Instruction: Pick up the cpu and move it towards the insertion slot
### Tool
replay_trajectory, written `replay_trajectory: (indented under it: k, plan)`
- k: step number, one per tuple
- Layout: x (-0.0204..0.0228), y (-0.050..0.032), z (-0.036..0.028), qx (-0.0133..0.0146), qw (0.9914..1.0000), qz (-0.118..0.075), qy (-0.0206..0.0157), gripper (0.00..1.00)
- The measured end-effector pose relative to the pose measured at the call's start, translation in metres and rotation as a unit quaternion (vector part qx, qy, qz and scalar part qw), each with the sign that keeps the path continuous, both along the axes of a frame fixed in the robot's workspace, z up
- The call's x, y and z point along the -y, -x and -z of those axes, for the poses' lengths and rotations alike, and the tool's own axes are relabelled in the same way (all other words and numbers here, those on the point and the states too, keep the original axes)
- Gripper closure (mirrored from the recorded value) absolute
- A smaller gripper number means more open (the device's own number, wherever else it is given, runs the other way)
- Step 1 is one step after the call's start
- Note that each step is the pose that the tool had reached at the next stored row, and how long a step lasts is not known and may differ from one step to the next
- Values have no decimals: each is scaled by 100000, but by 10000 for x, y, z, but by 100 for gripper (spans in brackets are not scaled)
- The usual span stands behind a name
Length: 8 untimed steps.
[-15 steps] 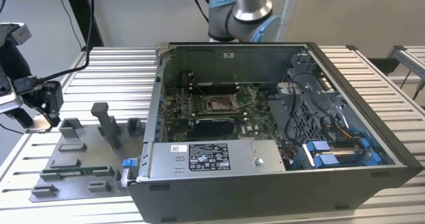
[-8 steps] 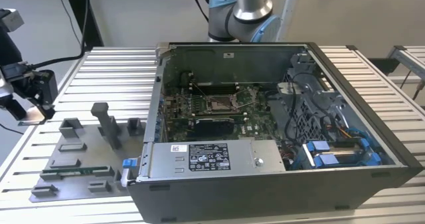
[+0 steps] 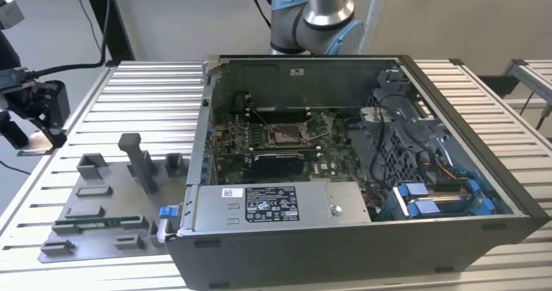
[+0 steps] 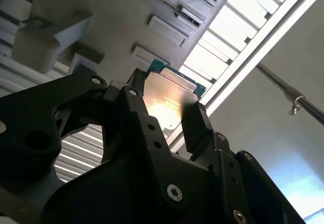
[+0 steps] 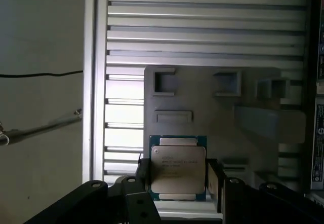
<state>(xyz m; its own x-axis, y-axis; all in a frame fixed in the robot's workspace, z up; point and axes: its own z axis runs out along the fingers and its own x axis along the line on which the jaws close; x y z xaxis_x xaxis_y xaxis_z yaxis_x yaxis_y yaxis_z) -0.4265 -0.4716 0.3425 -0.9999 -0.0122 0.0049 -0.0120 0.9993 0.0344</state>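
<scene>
The cpu (image 5: 178,169), a square chip with a silver-grey top and a thin greenish rim, sits between two black fingers (image 5: 143,176) in the first wrist view. The second wrist view shows the same cpu (image 4: 169,95) catching bright light, with my gripper (image 4: 167,115) shut on its two sides. In the exterior view my gripper (image 3: 35,139) hangs at the far left, over the edge of the slatted table. The insertion slot (image 3: 285,134), a silver-framed socket with a brownish centre, lies inside the open computer case (image 3: 509,200), well to the right of the gripper.
A grey fixture plate (image 3: 95,220) with pockets and an upright post (image 3: 138,161) lies on the slatted table (image 3: 147,90) between gripper and case, holding a thin green memory stick (image 3: 99,222). The case walls, cables and blue drive bays (image 3: 431,197) surround the board.
</scene>
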Motion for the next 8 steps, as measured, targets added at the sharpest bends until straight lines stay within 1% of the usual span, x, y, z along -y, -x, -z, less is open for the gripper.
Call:
replay_trajectory:
  k: [8]
  plan:
    - [0, 0, -158, -1, 100000, -1, -1, 100]
